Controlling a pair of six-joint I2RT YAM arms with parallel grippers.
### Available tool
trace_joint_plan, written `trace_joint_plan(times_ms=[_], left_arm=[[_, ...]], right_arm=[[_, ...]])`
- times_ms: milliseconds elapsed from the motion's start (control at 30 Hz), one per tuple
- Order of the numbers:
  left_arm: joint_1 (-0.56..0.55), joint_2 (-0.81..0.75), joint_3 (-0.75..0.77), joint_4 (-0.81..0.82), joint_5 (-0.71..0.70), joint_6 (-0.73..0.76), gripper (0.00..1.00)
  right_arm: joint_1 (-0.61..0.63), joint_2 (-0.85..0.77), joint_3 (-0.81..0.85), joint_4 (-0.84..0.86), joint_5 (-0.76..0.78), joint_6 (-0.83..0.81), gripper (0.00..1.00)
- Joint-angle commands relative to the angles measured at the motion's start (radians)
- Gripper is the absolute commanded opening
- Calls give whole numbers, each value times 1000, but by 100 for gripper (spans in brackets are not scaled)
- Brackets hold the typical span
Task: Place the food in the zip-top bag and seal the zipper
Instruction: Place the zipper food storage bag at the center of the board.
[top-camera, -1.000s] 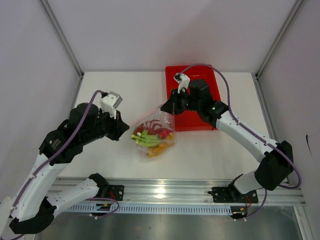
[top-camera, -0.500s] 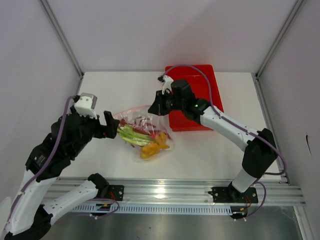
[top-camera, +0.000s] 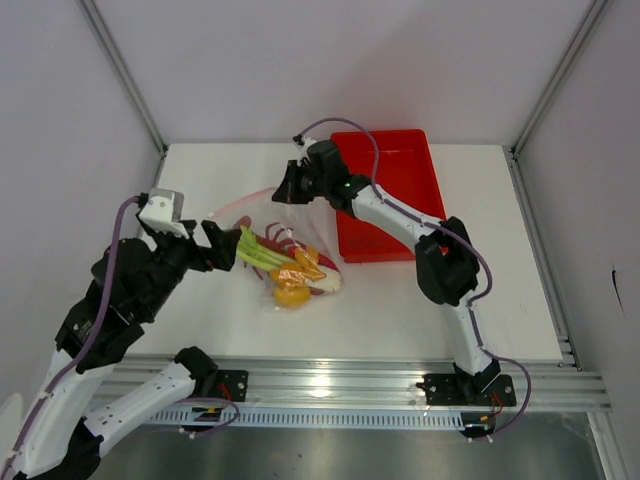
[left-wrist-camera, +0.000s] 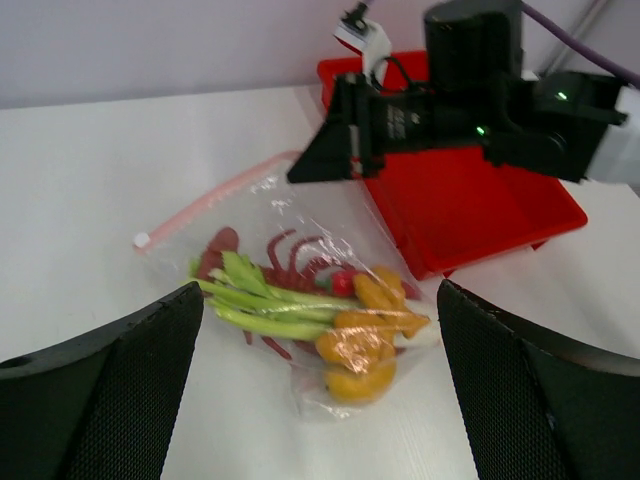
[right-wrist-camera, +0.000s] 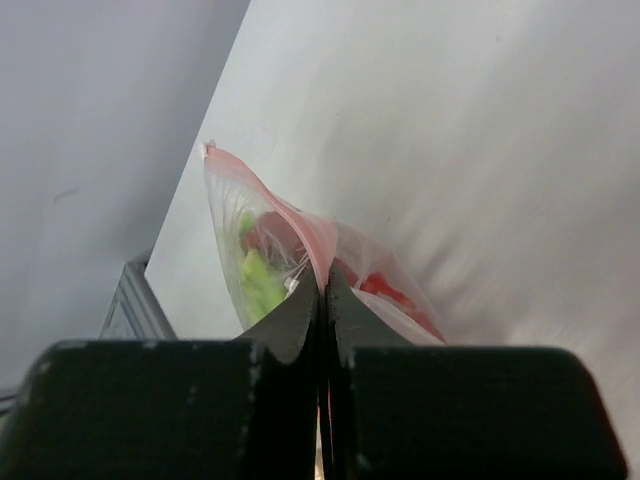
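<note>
Right gripper (right-wrist-camera: 322, 288) pinches the zipper (left-wrist-camera: 215, 197) at upper centre; left gripper (top-camera: 224, 247) gapes wide, holding nothing. The floppy zip-top bag (left-wrist-camera: 300, 228) could drag unsealed and spill the food (left-wrist-camera: 340, 325).

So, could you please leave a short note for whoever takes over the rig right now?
Left gripper: open and empty, beside the bag's left end.
Right gripper: shut on the zipper, at its end nearest the tray.
The bag lies on the table, left of the tray, with the food inside.
Done: food bagged.
Left: I cannot tell how much of the zipper is sealed. Check it and close whatever gapes.
</note>
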Motion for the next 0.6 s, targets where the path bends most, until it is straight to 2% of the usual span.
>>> trace_joint_plan(times_ms=[0,167,267,367,400,467,500,533,567], left_arm=[[-4,-15,-57,34,98,-41,100],[-4,-21,-98,35,136,-87,99],[-6,-35,-112,47,160,-99,99],[-4,-52,-132,63,179,-108,100],[-4,-55,-143,66,185,-108,100],[-4,-60,-148,70,193,-116,100],[-6,-60,-152,70,196,-119,99],[-4,-58,-154,72,203,-124,99],[-4,-58,-157,72,210,-134,99]], right_arm=[[-8,132,186,18,-1,49,0],[-17,237,293,20,61,97,0],[-34,291,355,15,43,126,0],[-43,309,410,-28,17,103,41],[-43,303,422,-42,28,79,61],[-43,280,415,-71,49,51,72],[-43,248,407,-91,68,39,87],[-44,230,386,-103,78,16,98],[-44,204,372,-117,91,4,99]])
